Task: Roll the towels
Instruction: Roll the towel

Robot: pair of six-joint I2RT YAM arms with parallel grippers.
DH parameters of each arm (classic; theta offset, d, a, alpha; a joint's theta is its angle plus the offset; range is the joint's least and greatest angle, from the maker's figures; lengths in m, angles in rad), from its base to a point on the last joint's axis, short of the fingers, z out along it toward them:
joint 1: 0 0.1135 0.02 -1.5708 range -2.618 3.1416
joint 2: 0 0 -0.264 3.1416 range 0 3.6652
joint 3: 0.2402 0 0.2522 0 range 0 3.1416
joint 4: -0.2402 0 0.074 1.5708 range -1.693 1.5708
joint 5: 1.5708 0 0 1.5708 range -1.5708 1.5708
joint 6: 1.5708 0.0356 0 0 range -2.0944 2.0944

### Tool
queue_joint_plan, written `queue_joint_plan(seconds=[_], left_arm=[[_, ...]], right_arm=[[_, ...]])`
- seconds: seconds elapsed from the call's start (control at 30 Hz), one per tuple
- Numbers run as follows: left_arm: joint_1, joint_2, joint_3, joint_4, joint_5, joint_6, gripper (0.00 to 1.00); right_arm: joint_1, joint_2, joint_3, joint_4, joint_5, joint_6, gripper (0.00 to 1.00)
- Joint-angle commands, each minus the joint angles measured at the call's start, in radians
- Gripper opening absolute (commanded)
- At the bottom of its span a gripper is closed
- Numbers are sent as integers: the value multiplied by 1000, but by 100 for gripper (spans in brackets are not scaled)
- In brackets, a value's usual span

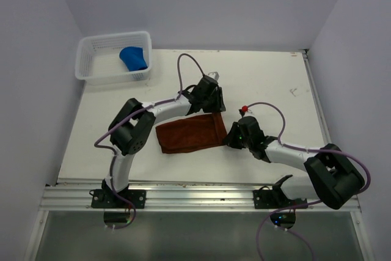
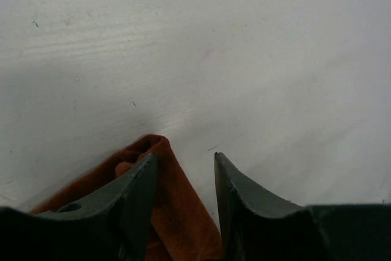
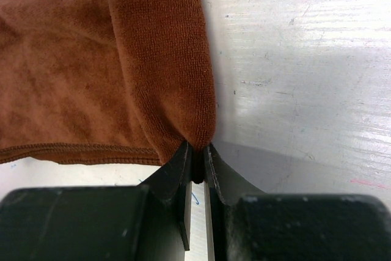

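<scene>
From above, the blue towel (image 1: 134,58) sits bundled up inside the white mesh basket (image 1: 104,76) at the far left corner of the desk (image 1: 269,84). I judge that half of the job finished, though whether it is a true roll is too small to tell. The rust-brown towel (image 1: 189,134) lies in the middle of the desk as a flat, long band, with its right edge folded over in a first turn. The left end effector (image 1: 209,107) is at the towel's far right corner. The right end effector (image 1: 231,137) is at its near right corner.

In the left wrist view, the left end effector (image 2: 186,163) has its fingers parted about halfway, with bare desk showing between the tips. A corner of the rust-brown towel reaches up along the inside of one finger and fills the lower part of the gap. The fingers straddle the cloth but do not squeeze it.

In the right wrist view, the right end effector (image 3: 195,151) is nearly closed and pinches the folded corner of the rust-brown towel between its tips. The cloth spreads away from the pinch, flat on the desk, with its stitched hem running off to one side.

So the task looks roughly half done. One corner of the brown towel is gripped, the other is lined up but not yet caught, and most of the rolling of this towel is left.
</scene>
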Motion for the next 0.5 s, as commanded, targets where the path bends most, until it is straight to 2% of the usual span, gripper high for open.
queue_joint_plan(seconds=[0.0,0.17,0.37,0.47], left_arm=[[-15,20,41,-66,-71,57,46],[-20,18,22,-75,-102,65,46],[-20,-9,-31,-51,-135,58,46],[-20,-29,-51,-48,-151,48,46]], right_arm=[[19,-20,27,-49,67,-38,0],[66,-29,56,-103,145,-76,0],[195,-15,125,-204,315,-116,0],[221,-6,151,-243,360,-119,0]])
